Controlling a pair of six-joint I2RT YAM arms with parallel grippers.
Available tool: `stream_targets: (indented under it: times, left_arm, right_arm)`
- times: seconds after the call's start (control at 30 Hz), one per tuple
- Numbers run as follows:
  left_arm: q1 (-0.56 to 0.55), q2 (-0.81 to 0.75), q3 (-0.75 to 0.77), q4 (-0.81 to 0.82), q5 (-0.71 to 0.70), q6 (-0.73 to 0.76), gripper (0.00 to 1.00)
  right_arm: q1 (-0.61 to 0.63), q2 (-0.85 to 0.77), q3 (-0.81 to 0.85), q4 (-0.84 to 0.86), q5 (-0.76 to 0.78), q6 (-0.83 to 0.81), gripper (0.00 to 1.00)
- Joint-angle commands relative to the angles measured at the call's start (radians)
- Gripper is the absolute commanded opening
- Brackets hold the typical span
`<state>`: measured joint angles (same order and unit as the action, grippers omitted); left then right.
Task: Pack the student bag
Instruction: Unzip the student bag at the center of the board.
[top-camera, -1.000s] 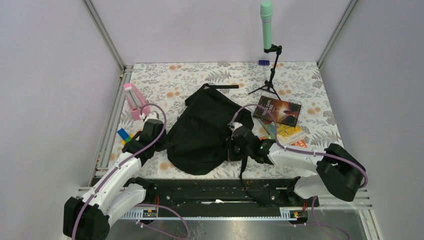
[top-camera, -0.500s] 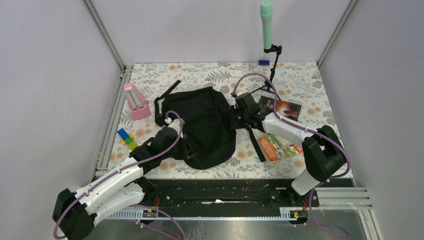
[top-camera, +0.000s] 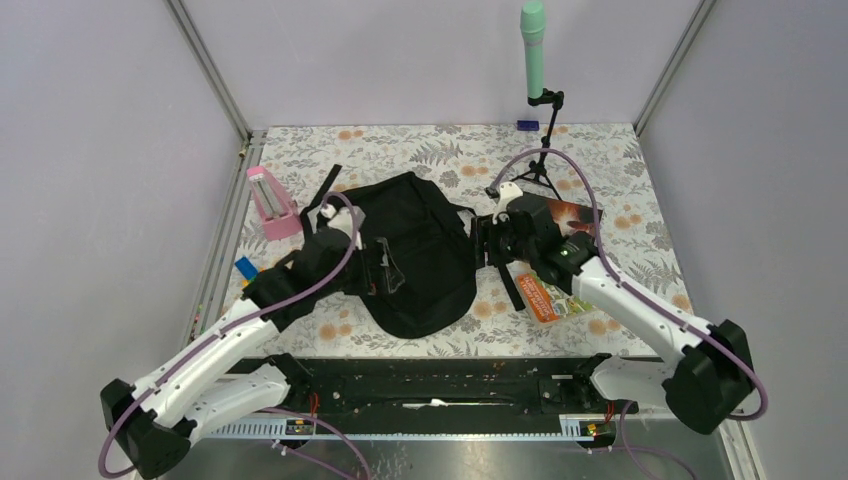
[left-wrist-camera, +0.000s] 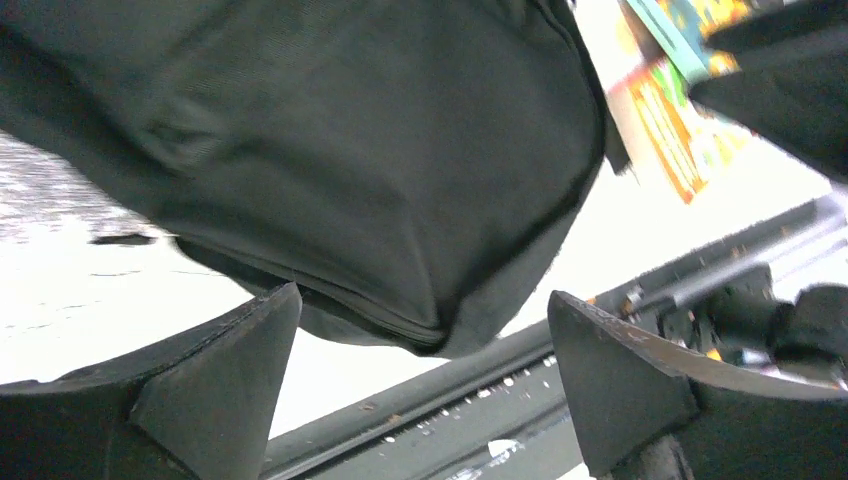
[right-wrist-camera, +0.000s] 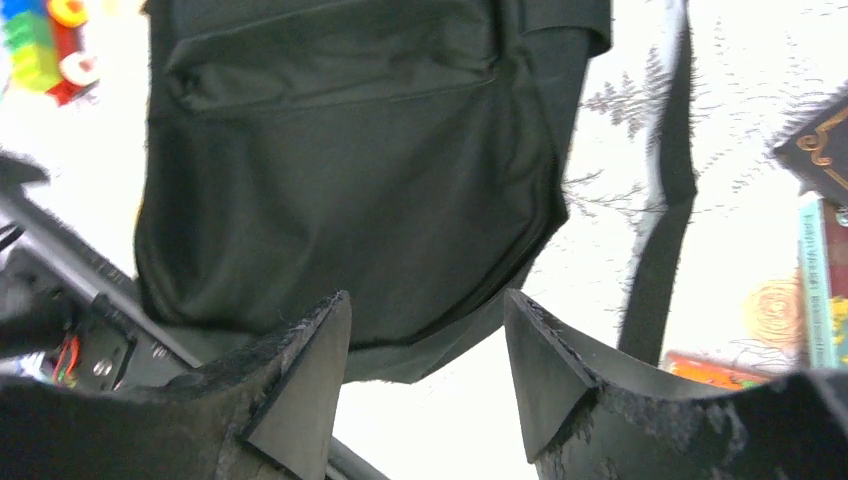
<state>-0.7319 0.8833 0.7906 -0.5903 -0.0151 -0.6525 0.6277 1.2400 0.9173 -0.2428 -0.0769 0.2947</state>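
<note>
Observed left arm stretched from its base at the near-left corner, up and to the right, forearm low over the surface (top-camera: 610, 160) and wrist turned toward the bag (top-camera: 420, 250). Found left gripper (top-camera: 377, 268) at the bag's left flank, released: fingers (left-wrist-camera: 225, 375) spread wide in the left wrist view, black fabric filling the frame just beyond the gap. Cannot tell whether the tips touch the cloth. Noted right arm running from the near-right corner up and to the left, elbow low, wrist angled in at the bag's right side. Recorded right gripper (top-camera: 479, 245) likewise released, its fingers apart in the right wrist view with a zip-seamed panel of the bag hanging just past them; contact again not determinable. Logged bag lying slumped near the middle of the floral surface, directly between the two grippers, rounded end toward the near edge. Saw one black strap (top-camera: 511, 287) trailing off the bag's right side onto the surface, under the right wrist. Marked books (top-camera: 560, 295) just right of that strap, apart from the bag.
</note>
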Motion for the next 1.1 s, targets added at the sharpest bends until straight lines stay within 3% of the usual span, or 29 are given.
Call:
stream_targets:
  times: [0.0,0.2,0.3,0.43,0.73,0.77,0.9,0.97,1.07]
  left_arm:
    - [0.133,-0.045,0.074,-0.158,-0.12,0.074,0.99]
    - [0.375,-0.091,0.044,-0.16,0.058,0.141,0.99]
    - [0.425,-0.066,0.054,-0.188,0.077,0.18,0.99]
    - [0.479,-0.065,-0.001,-0.141,0.121,0.204,0.99]
    - [0.544,-0.066,-0.098,-0.041,0.192,0.162,0.99]
    - [0.545,-0.069,-0.112,-0.024,0.194,0.154,0.99]
    - [0.545,-0.063,-0.158,0.035,0.219,0.094,0.99]
    - [0.545,-0.079,-0.189,0.072,0.233,0.072,0.99]
    - [0.543,-0.124,-0.247,0.169,0.306,0.037,0.99]
  right_arm:
    - [0.042,-0.103,-0.072,0.097,-0.153,0.001,0.65]
    - [0.312,-0.11,-0.127,0.207,0.068,-0.022,0.67]
    - [0.397,-0.025,-0.124,0.288,0.071,0.001,0.67]
    - [0.529,0.097,-0.08,0.321,0.197,-0.058,0.7]
    - [0.617,0.31,0.046,0.312,0.285,-0.133,0.69]
    - [0.618,0.329,0.057,0.293,0.341,-0.143,0.64]
    - [0.613,0.324,0.045,0.251,0.597,-0.176,0.11]
    - [0.585,0.263,-0.002,0.25,0.605,-0.202,0.01]
    - [0.497,0.17,-0.094,0.253,0.511,-0.224,0.0]
